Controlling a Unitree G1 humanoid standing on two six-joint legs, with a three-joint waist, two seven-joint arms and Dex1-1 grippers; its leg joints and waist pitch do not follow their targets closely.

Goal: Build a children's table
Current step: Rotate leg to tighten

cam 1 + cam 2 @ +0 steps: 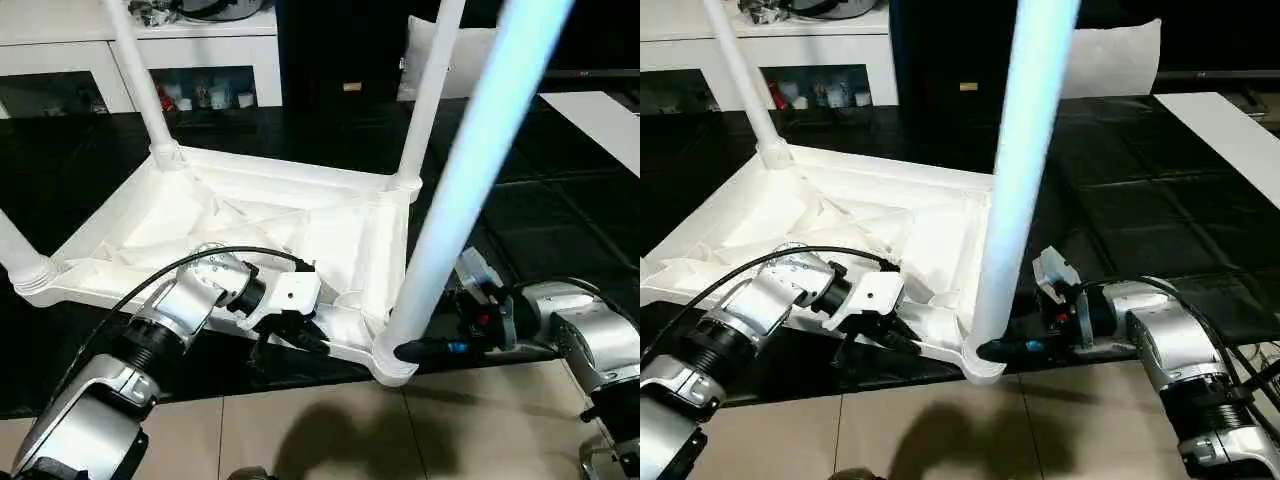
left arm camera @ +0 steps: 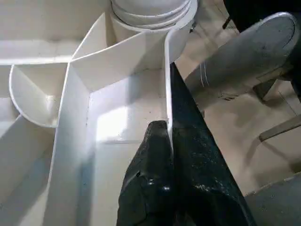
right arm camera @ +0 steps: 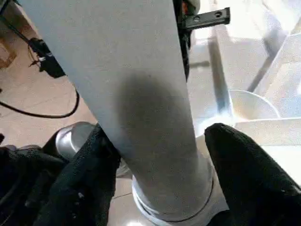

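Note:
The children's table lies upside down, its ribbed white top (image 1: 300, 215) on a black-covered work table. Two legs stand in the far corner sockets (image 1: 140, 80) (image 1: 430, 100), and a third (image 1: 15, 255) stands at the near left. The fourth leg (image 1: 470, 170) rises from the near right socket (image 1: 395, 365). My left gripper (image 2: 169, 129) is shut on the top's near rim (image 2: 167, 84), one finger on each side of the thin wall. My right gripper (image 3: 157, 141) is open around the base of the fourth leg; one finger (image 3: 89, 169) rests against it, and the other (image 3: 240, 165) stands slightly off.
A white cabinet with dark glass doors (image 1: 60, 50) runs along the back left. A white cushion (image 1: 1110, 55) leans behind the table, and a white panel (image 1: 600, 115) lies at the far right. Beige floor tiles (image 1: 300, 430) start at the near edge. A black cable (image 1: 170, 270) loops over my left forearm.

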